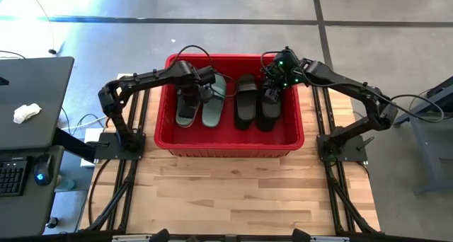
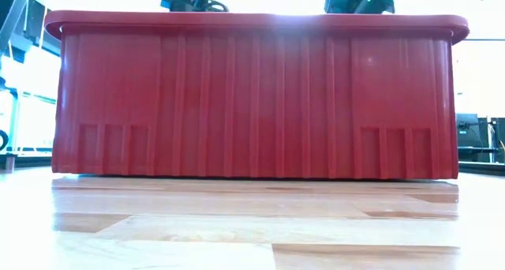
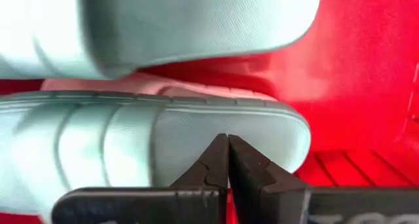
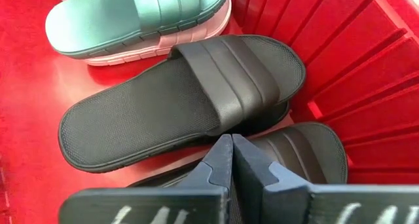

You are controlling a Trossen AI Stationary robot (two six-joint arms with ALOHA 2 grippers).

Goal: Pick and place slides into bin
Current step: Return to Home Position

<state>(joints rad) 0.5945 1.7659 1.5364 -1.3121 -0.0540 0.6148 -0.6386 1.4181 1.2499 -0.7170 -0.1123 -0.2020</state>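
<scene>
Inside the bin (image 3: 366, 67), green slides (image 3: 124, 145) just before left hand (image 3: 228, 160).

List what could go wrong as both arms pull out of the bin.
1. The left gripper, fingers shut, sits very close to a sage-green slide. Unless it rises straight up, it might drag or tip that slide.
2. The right gripper, also shut, hangs low over the black slides, near a wall of the bin. A sideways swing before lifting could clip the rim.

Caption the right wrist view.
Right gripper, shut, over black slides beside a green slide atop a pink slide in the red bin.
</scene>
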